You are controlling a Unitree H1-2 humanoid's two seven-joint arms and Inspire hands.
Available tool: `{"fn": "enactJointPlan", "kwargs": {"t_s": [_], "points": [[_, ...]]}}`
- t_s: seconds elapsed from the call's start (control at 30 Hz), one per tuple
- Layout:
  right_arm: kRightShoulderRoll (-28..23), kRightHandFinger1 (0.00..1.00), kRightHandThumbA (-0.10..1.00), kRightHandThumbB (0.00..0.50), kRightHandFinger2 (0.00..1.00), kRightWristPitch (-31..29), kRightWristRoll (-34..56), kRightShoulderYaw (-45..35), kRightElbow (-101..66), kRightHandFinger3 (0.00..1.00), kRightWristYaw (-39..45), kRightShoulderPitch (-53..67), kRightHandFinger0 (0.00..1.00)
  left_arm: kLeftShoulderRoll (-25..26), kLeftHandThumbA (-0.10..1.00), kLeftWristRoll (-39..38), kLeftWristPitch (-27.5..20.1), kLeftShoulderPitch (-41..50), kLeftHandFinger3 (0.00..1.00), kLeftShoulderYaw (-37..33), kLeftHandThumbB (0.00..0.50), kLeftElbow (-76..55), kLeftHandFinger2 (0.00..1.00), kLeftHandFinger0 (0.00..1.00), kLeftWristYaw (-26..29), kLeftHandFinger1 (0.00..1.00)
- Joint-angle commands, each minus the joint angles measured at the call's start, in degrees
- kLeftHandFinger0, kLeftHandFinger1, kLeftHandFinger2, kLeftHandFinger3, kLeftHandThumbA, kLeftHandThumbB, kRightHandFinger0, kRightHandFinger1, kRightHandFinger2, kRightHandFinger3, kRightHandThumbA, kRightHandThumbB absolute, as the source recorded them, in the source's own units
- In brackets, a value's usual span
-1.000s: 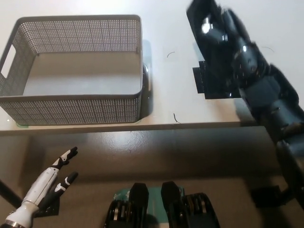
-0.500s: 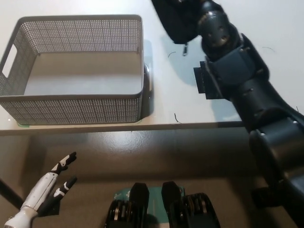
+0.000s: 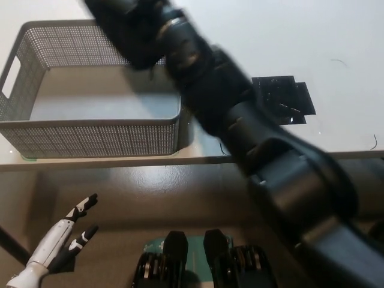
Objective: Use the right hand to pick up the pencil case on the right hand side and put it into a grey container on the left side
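My black right arm reaches across the picture to the upper left. Its hand is blurred above the far right part of the grey mesh container and is shut on the dark pencil case. The case hangs over the container's back rim; hand and case merge into one dark shape, so its outline is unclear. The container's floor shows bare. My white left hand rests low at the lower left, below the table edge, fingers apart and holding nothing.
A black square patch lies on the white table to the right of the container. The table's front edge runs across the middle of the picture. My right forearm covers the table between patch and container.
My right arm has swung from the right side of the table to the left with the pencil case, uncovering the black patch. The hand now hovers over the container. The left hand has barely moved.
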Motion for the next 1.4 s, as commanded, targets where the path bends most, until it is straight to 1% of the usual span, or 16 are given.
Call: {"fn": "enactJointPlan", "kwargs": {"t_s": [0.0, 0.27, 0.37, 0.6, 0.63, 0.67, 0.7, 0.73, 0.77, 0.8, 0.87, 0.9, 0.97, 1.07, 1.2, 1.37], "points": [[1.3, 0.27, -0.1, 0.166, 0.7, -2.8, -0.6, 1.6, 1.6, 0.74, -3.4, -4.3, 0.0, 2.0, 1.0, 0.5, -1.7, -0.8, 1.0, -0.4, 0.409, -1.0, 1.0, 1.0, -0.8, 1.0], [1.0, 0.27, -0.1, 0.153, 0.71, -5.5, -2.3, 5.5, 3.4, 0.73, -4.3, -1.8, 0.0, 2.2, 1.0, 0.1, -2.1, -1.9, 1.0, -1.1, 0.394, -0.7, 1.0, 1.0, -1.2, 1.0], [0.6, 0.31, -0.1, 0.137, 0.76, -4.7, -3.1, 7.3, 4.1, 0.8, -4.4, -0.9, 0.0, 2.3, 1.0, 0.2, -2.1, -1.9, 1.0, -1.2, 0.398, -0.7, 1.0, 1.0, -1.3, 1.0], [-0.7, 0.33, -0.1, 0.162, 0.77, -4.5, -3.1, 8.6, 4.9, 0.81, -6.6, 0.0, 0.0, 2.3, 1.0, 0.0, -1.8, -2.1, 1.0, -1.0, 0.398, -1.1, 1.0, 1.0, -1.6, 1.0], [-0.9, 0.4, -0.1, 0.191, 0.78, -4.0, -2.9, 8.4, 4.9, 0.79, -6.9, 0.1, 0.09, 2.3, 1.0, 0.2, -2.0, -2.1, 1.0, -1.1, 0.395, -1.0, 1.0, 1.0, -1.5, 1.0], [-1.1, 0.53, 0.04, 0.197, 0.81, -2.9, -2.8, 8.4, 5.1, 0.82, -6.3, -0.1, 0.25, 2.5, 1.0, 0.3, -2.0, -2.2, 1.0, -1.1, 0.394, -1.0, 1.0, 1.0, -1.6, 1.0], [-1.4, 0.83, 0.34, 0.249, 1.0, -1.8, -3.0, 8.6, 5.2, 1.0, -4.6, -0.2, 0.61, 2.5, 1.0, 0.3, -1.9, -2.2, 1.0, -1.1, 0.393, -1.0, 1.0, 1.0, -1.8, 1.0], [-1.6, 1.0, 0.54, 0.319, 1.0, -1.1, -3.3, 9.1, 5.2, 1.0, -3.2, -0.3, 0.85, 2.4, 1.0, 0.3, -1.9, -2.3, 1.0, -1.2, 0.395, -0.9, 1.0, 1.0, -1.8, 1.0], [-2.1, 1.0, 0.77, 0.35, 1.0, 0.1, -4.3, 10.3, 5.3, 1.0, -0.1, -0.5, 1.0, 2.4, 1.0, 0.2, -1.9, -2.3, 1.0, -1.2, 0.401, -0.9, 1.0, 1.0, -1.8, 1.0], [-2.3, 1.0, 0.88, 0.397, 1.0, 0.9, -4.8, 11.2, 5.5, 1.0, 2.2, -0.6, 1.0, 2.4, 1.0, 0.1, -1.9, -2.2, 1.0, -1.1, 0.402, -0.9, 1.0, 1.0, -1.8, 1.0], [-2.6, 1.0, 0.95, 0.448, 1.0, 1.8, -5.0, 12.0, 5.3, 1.0, 3.7, -0.6, 1.0, 2.5, 1.0, 0.3, -1.9, -2.2, 1.0, -1.2, 0.4, -1.0, 1.0, 1.0, -1.9, 1.0], [-2.7, 1.0, 1.0, 0.451, 1.0, 2.0, -5.3, 12.4, 5.2, 1.0, 4.0, -0.5, 1.0, 2.6, 1.0, 0.2, -1.8, -2.2, 1.0, -1.2, 0.4, -1.1, 1.0, 1.0, -1.9, 1.0], [-3.0, 1.0, 1.0, 0.415, 1.0, 2.8, -5.5, 13.2, 4.9, 1.0, 4.7, -0.6, 1.0, 2.6, 1.0, -0.1, -1.7, -2.4, 1.0, -1.2, 0.402, -1.1, 1.0, 1.0, -2.1, 1.0], [-3.2, 1.0, 1.0, 0.401, 1.0, 2.7, -5.5, 13.7, 4.4, 1.0, 4.6, -0.3, 1.0, 2.7, 1.0, 0.0, -1.8, -2.4, 1.0, -1.2, 0.396, -1.2, 1.0, 1.0, -2.0, 1.0], [-3.5, 1.0, 1.0, 0.427, 1.0, 2.6, -5.4, 13.6, 4.3, 1.0, 4.9, -0.2, 1.0, 2.8, 1.0, 0.1, -1.7, -2.4, 1.0, -1.2, 0.396, -1.5, 1.0, 1.0, -2.1, 1.0], [-4.0, 1.0, 1.0, 0.42, 1.0, 1.5, -4.9, 13.1, 3.9, 1.0, 5.2, 0.5, 1.0, 2.8, 1.0, 0.5, -2.0, -2.5, 1.0, -1.3, 0.388, -1.5, 1.0, 1.0, -1.9, 1.0]]}}
